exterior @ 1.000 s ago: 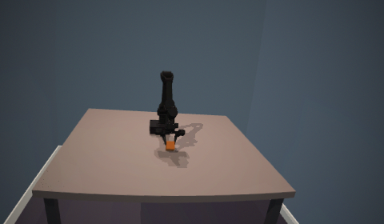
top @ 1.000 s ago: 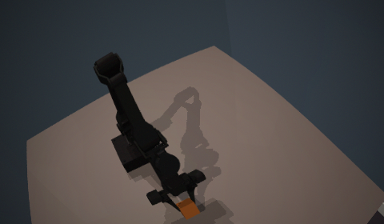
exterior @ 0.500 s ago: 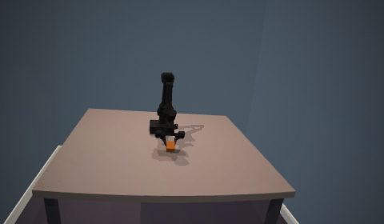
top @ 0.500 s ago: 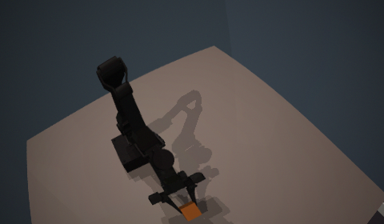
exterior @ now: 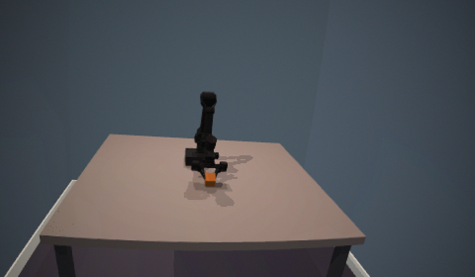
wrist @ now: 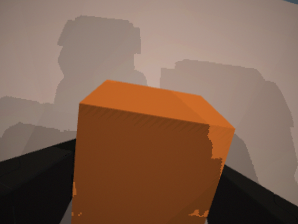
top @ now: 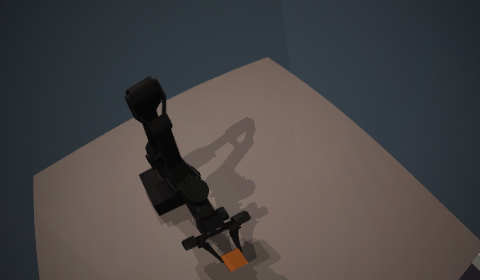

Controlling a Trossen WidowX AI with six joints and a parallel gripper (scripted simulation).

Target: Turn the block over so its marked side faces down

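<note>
A black six-joint robotic arm (top: pixel 168 150) (exterior: pixel 206 124) grips a plain orange rectangular block (top: pixel 234 260) (exterior: pixel 210 180) (wrist: pixel 145 160) over a brownish-pink, flat-topped table (top: pixel 342 175) (exterior: pixel 141 218) (wrist: pixel 30 50). The black parallel-jaw gripper (top: pixel 232 255) (exterior: pixel 210 176) (wrist: pixel 145 157) is closed on the block, one finger pressed to each of two opposite sides.

Seen from the top, the block sits near six o'clock in the frame, toward five o'clock from the arm's dark, boxy base (top: pixel 151 189) (exterior: pixel 190 157), while the raised upper part of the arm reaches toward eleven o'clock. In the exterior view, the block is between five and six o'clock from the base, with dark shadows (top: pixel 247 185) (exterior: pixel 225 199) (wrist: pixel 100 50) falling on the tabletop around it, the nearest ones toward six o'clock.

The wrist camera shows the block's broad face in shade, with a brighter strip toward three o'clock and a lighter face toward twelve o'clock. The fingers come in from eight and four o'clock. Which face bears the mark cannot be told, nor whether the block's underside touches the table. Blue-gray walls (top: pixel 367 50) (exterior: pixel 190 49) stand behind the scene.
</note>
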